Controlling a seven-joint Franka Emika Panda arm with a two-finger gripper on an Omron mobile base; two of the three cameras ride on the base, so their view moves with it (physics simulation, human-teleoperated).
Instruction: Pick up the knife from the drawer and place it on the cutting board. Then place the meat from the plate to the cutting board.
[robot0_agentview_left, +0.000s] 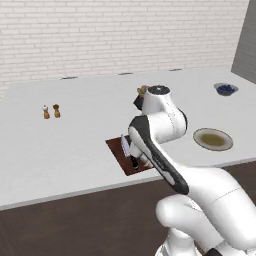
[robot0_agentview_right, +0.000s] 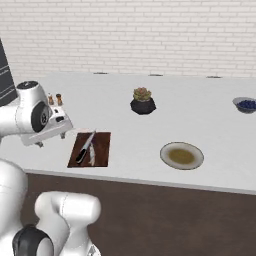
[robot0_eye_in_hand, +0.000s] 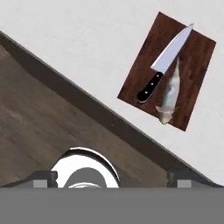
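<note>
White and glossy, the arm's bulky base links fill the foreground, its elbow folded back over the front edge of the counter (robot0_agentview_right: 150, 107). The gripper (robot0_agentview_right: 50, 131) hangs off that front edge to the left of the cutting board (robot0_agentview_right: 102, 150), above the dark wooden cabinet fronts. Its two small dark finger tips (robot0_eye_in_hand: 43, 178) sit well apart at the bottom of the hand view, so the jaws look spread, with nothing between them.

The knife (robot0_eye_in_hand: 165, 59) already lies on the board, a pale pointed blade with a short black riveted handle, set diagonally with the handle toward the counter's front edge. Beside the blade, touching or nearly so, lies a small pale silvery piece (robot0_eye_in_hand: 169, 96), slim and fish-like; I take it to be the meat.

So the first step looks done to me, and the meat (robot0_agentview_right: 181, 156) is already on the board too. The plate (robot0_agentview_right: 165, 150) is empty, a shallow grey-beige dish with an olive-tan centre and a paler rim, near the front edge and well to the right of the board. No further pick is needed, I'd say, since nothing is left in the plate to grip. The board itself is thin, dark reddish-brown, with visible grain; the counter is plain matte white.
</note>
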